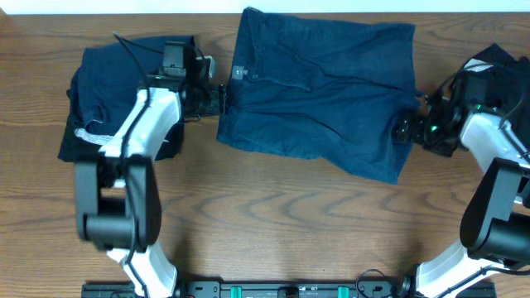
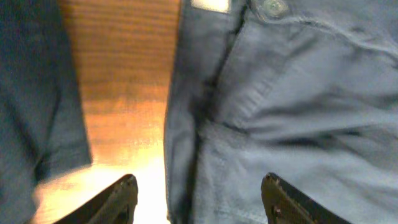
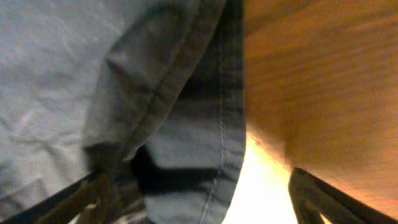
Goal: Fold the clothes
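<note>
A brown wooden bench (image 1: 273, 223) fills the overhead view. One pair of wide navy-blue shorts (image 1: 323, 91) lies spread flat across the upper centre of the frame. It is the largest cloth item.

At upper left sits one dark pile (image 1: 91, 91) of crumpled clothing with a white mark near its lower edge. How many pieces it holds cannot be told. One more dark garment (image 1: 507, 62) shows at the upper right edge, partly hidden by the arm.

There are two white-and-black arms, one reaching in from each side. The left end effector (image 1: 217, 99) is at the left edge of the shorts. Its fingers are spread apart with the waistband (image 2: 186, 137) between them, gripping nothing. The right end effector (image 1: 404, 130) is at the lower right corner of the shorts. Its fingers are also wide apart, straddling the stitched hem (image 3: 227, 124).

One small pale label (image 2: 210, 4) and one button (image 2: 273, 6) sit on the waistband.

The shorts look light, limp and wrinkled, so they will likely sag and drape when lifted. The doubled waistband and the hem look like the firmest places to pinch.
</note>
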